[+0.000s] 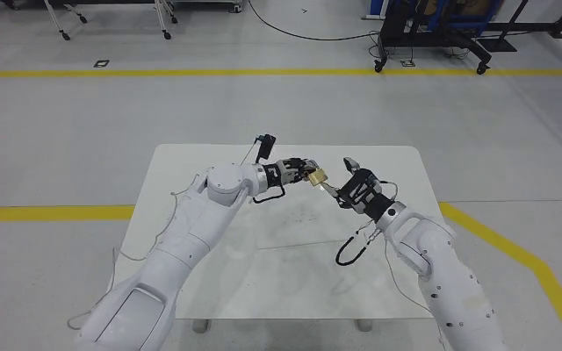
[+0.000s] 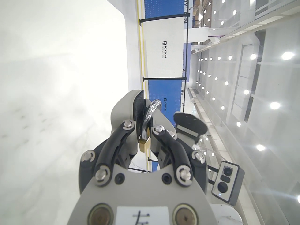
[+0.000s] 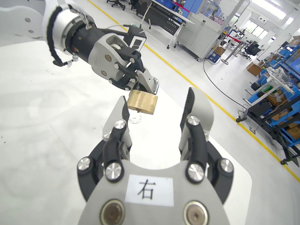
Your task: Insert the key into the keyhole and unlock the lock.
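I see both arms meeting over the far middle of the white tabletop [image 1: 263,281]. My left tool [image 1: 303,170] is closed on a small brass padlock [image 1: 317,177] and holds it in the air above the surface.

In the left wrist view, the left tool [image 2: 148,120] pinches the silver shackle [image 2: 152,110] between its two pads. The brass body of the padlock [image 2: 144,144] lies farther from the camera, in the gap between the fingers.

In the right wrist view, the left tool [image 3: 147,85] comes in from the side. The padlock [image 3: 142,104] hangs below its fingertips, with one broad brass face turned toward the camera. A small silver key [image 3: 136,118] sticks out from the underside of the lock body, with its round head hanging down.

My right tool [image 3: 161,108] is spread wide and holds nothing. One of its fingers [image 3: 121,113] is just beside the padlock and partly covers the key. I cannot tell whether they touch. The other finger stands well off to the far side. From the top view, the right tool [image 1: 349,181] sits just beside the padlock.
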`<state>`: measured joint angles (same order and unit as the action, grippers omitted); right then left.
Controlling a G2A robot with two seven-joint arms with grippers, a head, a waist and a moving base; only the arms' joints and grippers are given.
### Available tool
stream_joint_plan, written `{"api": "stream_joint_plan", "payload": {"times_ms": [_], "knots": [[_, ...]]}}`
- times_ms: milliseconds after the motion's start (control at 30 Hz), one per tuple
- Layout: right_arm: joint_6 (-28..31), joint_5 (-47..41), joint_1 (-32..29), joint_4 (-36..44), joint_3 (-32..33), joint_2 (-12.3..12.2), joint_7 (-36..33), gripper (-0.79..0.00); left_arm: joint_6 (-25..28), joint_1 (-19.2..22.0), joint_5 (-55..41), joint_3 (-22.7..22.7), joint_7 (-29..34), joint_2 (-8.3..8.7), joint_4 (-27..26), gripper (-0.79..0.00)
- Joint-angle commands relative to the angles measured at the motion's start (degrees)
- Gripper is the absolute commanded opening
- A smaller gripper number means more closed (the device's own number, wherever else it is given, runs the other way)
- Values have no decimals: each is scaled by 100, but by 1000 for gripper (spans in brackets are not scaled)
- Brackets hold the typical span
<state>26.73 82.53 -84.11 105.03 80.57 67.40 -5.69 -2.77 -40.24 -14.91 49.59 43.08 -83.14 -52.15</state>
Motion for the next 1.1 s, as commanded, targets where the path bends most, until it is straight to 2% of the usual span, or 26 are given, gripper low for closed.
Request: {"api": "stream_joint_plan", "payload": {"times_ms": [0,100,133,200,233,367,433,467,500,667,833,967,1067], "knots": [[124,-201,-137,32,276,-30,256,0,-120,26,325,-106,-15,1,7,-785],[428,-567,-425,86,740,-83,704,0,-409,125,1002,-425,204,-11,42,-785],[480,-611,-458,92,786,-88,752,0,-508,162,1267,-560,276,-20,66,-723],[480,-611,-458,92,786,-88,752,0,-771,241,1707,-810,411,-52,141,-748],[480,-611,-458,92,786,-88,752,0,-908,266,1838,-899,429,-73,191,-785],[480,-611,-458,92,786,-88,752,0,-1286,403,2079,-1150,701,-167,387,-767],[480,-611,-458,92,786,-88,752,0,-1380,468,2245,-1280,806,-210,491,-545],[480,-611,-458,92,786,-88,752,0,-1417,495,2308,-1337,856,-232,533,-252],[480,-611,-458,92,786,-88,752,0,-1415,517,2288,-1344,858,-254,556,0],[480,-611,-458,92,786,-88,752,0,-1143,510,1458,-933,951,-278,538,0],[480,-611,-458,92,786,-88,752,0,-1011,428,915,-340,1154,-121,249,0],[392,-894,-365,-24,717,-72,874,0,-910,146,727,379,951,122,-490,0],[462,-1237,-376,-181,966,-84,1275,0,-795,-255,838,1044,757,353,-1449,0]]}}
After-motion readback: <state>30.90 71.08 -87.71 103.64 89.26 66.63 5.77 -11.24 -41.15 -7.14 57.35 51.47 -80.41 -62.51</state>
